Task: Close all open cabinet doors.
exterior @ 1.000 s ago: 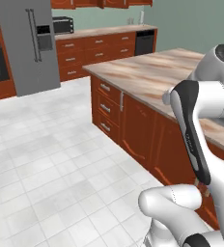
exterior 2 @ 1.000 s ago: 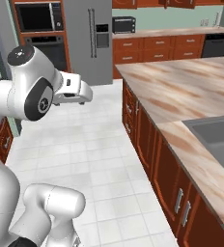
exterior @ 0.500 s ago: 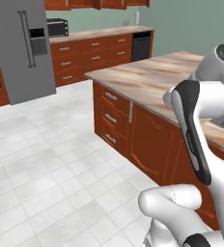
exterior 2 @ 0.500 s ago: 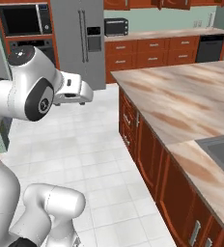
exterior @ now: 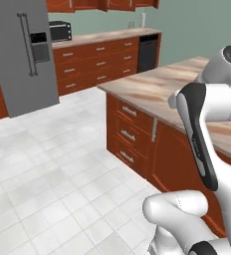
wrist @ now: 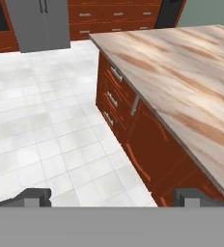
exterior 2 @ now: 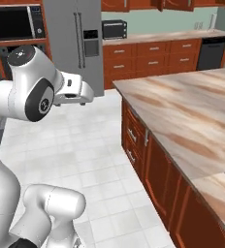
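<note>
**Across the kitchen floor, gripper wide and empty**

At far left in the right base view stands a black wall oven (exterior 2: 15,22), then the grey refrigerator (exterior 2: 75,43) with its paired vertical handles. Next comes the back counter (exterior 2: 158,37) with a small dark toaster oven (exterior 2: 114,29) on it, drawers below, and a black dishwasher (exterior 2: 211,53) at the right end. Along the top edge above that counter run the reddish-brown cabinet doors (exterior 2: 148,5) (only their lower edges are visible, so I cannot tell which stand open). Nearer, on the right, the island (exterior 2: 192,111) carries a marbled beige top over wooden drawer fronts. In the hand view the gripper (wrist: 113,197) hangs over the white tiled floor (wrist: 46,140) beside the island's corner, its fingertips (wrist: 34,195) spread far apart, holding nothing.
</note>
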Controlling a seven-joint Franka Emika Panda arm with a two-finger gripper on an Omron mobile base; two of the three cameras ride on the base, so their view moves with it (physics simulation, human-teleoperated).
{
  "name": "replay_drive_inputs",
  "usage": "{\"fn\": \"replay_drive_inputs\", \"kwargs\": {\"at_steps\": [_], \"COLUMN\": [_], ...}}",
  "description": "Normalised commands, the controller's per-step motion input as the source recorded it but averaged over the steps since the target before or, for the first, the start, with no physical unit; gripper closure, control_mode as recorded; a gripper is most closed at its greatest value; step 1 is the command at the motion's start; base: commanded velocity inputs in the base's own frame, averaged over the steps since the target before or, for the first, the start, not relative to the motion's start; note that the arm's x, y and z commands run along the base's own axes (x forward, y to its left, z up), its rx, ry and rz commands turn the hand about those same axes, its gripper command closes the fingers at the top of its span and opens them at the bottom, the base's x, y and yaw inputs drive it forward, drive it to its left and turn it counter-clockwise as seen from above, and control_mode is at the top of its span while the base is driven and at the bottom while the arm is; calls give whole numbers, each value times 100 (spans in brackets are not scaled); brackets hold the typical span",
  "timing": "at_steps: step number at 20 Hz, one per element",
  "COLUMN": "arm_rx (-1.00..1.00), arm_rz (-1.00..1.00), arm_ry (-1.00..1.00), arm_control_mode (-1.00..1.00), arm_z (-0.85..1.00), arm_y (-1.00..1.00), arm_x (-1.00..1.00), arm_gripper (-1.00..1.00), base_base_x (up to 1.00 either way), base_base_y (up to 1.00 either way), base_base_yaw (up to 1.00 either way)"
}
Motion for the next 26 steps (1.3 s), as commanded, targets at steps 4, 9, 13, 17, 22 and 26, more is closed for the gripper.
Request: {"fn": "replay_drive_inputs", "kwargs": {"at_steps": [4, 9, 13, 17, 22, 26], "arm_rx": [0, 0, 0, 0, 0, 0], "arm_rz": [0, 0, 0, 0, 0, 0], "arm_ry": [0, 0, 0, 0, 0, 0], "arm_control_mode": [100, 100, 100, 100, 100, 100], "arm_z": [0, 0, 0, 0, 0, 0], "arm_y": [0, 0, 0, 0, 0, 0], "arm_x": [0, 0, 0, 0, 0, 0], "arm_gripper": [-100, -100, -100, -100, -100, -100], "base_base_x": [80, 80, 78, 79, 80, 81], "base_base_y": [31, 30, 31, 37, 38, 33], "base_base_yaw": [-9, -13, -16, -14, -13, -16]}}
